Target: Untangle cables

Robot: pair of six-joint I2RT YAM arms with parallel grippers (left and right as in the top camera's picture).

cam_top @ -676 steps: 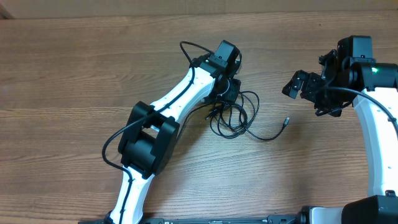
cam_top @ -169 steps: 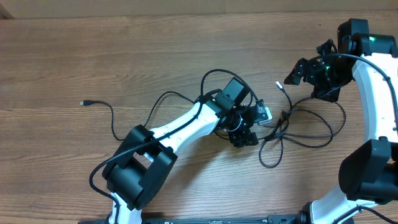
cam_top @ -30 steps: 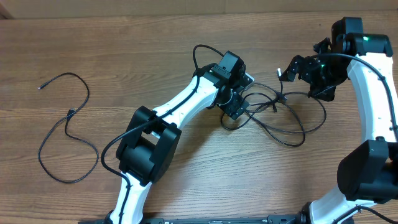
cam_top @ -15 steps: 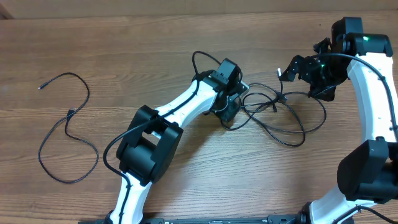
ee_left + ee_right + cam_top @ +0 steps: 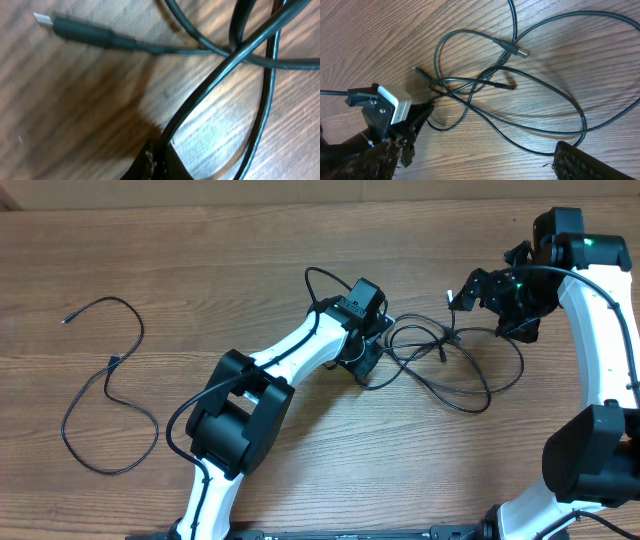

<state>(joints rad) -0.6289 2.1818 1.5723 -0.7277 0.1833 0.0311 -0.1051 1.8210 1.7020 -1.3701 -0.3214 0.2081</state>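
Overhead first: the tangled cables (image 5: pixel 443 348) are found right of centre on the wooden table (image 5: pixel 400 480), between the two arms. They're thin black cords looped loosely over each other, and a small silvery tip (image 5: pixel 447 298) is seen just beside the right gripper (image 5: pixel 480 292). The left gripper (image 5: pixel 366 368) is moving at the left edge of that mess, its jaws hidden under the wrist from up here. A separate cable (image 5: pixel 110 361) is laid out on its own in a wavy line, well apart at the far left. In the left wrist view, the fingers (image 5: pixel 160 160) are seen pinched shut on one glossy black strand of the tangle, which runs up and right across other strands. A plug (image 5: pixel 75 31) with a silvery end is seen lying on the wood at upper left. In the right wrist view, the right gripper's jaws are spread wide with nothing held. The tangle is spread on the table ahead in big open loops crossed near the middle, with three plug ends showing.
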